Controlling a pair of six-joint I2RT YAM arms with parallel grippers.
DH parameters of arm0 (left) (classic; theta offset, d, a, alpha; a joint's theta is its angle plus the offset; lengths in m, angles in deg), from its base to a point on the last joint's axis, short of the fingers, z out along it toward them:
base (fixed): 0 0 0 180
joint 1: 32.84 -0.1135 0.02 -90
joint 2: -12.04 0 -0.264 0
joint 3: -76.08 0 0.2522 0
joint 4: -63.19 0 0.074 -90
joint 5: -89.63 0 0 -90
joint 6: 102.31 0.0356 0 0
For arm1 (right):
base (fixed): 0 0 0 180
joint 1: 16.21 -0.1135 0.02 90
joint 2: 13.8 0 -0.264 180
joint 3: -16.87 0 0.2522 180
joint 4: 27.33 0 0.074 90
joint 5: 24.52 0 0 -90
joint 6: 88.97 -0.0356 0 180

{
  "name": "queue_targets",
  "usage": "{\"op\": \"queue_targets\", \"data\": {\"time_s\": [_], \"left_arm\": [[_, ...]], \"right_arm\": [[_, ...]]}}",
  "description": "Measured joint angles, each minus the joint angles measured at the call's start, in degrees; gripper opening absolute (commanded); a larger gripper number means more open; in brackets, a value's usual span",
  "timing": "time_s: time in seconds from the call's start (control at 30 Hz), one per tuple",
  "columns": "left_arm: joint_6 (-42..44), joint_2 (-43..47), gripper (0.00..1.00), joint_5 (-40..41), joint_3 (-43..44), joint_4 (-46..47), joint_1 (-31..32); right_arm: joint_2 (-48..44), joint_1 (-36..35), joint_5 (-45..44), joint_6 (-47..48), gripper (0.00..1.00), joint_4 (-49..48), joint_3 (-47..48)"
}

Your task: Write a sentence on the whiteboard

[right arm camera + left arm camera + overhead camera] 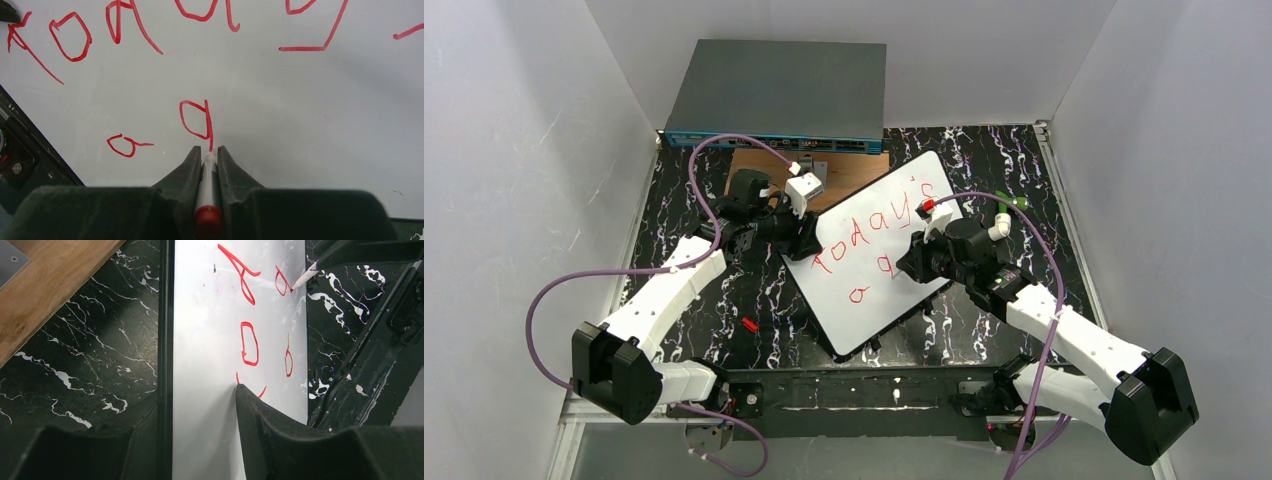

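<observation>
While pinching a red marker (207,192) tight in right gripper (210,149), touches tip to the whiteboard (874,300) under red lettering (864,240). Straddles its black edge with left gripper (192,405) half spread, one finger (270,430) on white. Lies askew on black marble table (1024,170), white walls (524,150) around.

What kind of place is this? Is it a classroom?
Probably not: it looks like a robot lab test booth. White walls box in a black marbled table, two robot arms are bolted at its edge, and a grey network switch sits behind the whiteboard.
</observation>
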Motion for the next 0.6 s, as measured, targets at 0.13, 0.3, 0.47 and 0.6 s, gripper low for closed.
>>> {"op": "queue_targets", "data": {"time_s": [0.13, 0.3, 0.47, 0.6], "left_arm": [[0.0, 0.0, 0.0, 0.0, 0.0, 0.0, 0.0], [0.0, 0.0, 0.0, 0.0, 0.0, 0.0, 0.0], [0.0, 0.0, 0.0, 0.0, 0.0, 0.0, 0.0], [0.0, 0.0, 0.0, 0.0, 0.0, 0.0, 0.0]], "right_arm": [[0.0, 0.0, 0.2, 0.0, 0.01, 0.0, 0.0], [0.0, -0.3, 0.9, 0.0, 0.01, 0.1, -0.1], [0.0, -0.4, 1.1, 0.0, 0.01, 0.1, -0.1], [0.2, -0.6, 1.5, -0.2, 0.01, 0.0, -0.1]]}}
